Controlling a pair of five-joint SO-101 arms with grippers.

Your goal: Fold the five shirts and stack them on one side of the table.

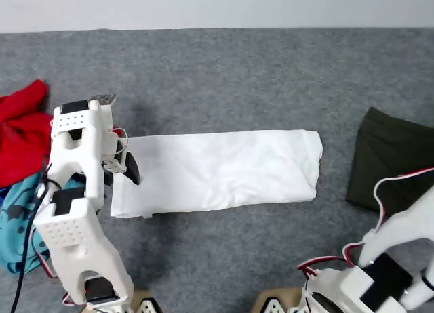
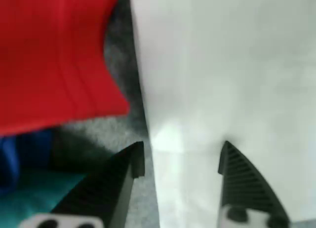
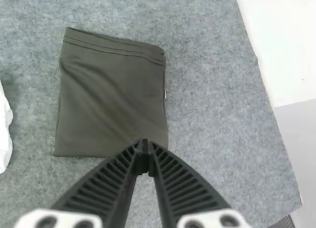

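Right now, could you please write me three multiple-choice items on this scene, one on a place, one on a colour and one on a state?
1. Where does the folded dark green cloth shirt lie?
A. On top of a red shirt.
B. Alone on the grey mat, beside the right arm.
C. In a gripper.

2. What colour is the long flat-folded cloth shirt mid-table?
A. Teal.
B. Red.
C. White.

3. How is the left gripper?
A. Open over that long shirt's end.
B. Shut on it.
C. Shut and empty.

Answers: 1 B, nothing touches it in the high view; 2 C, it is plainly white; 3 A, its jaws stand apart above the cloth's edge.
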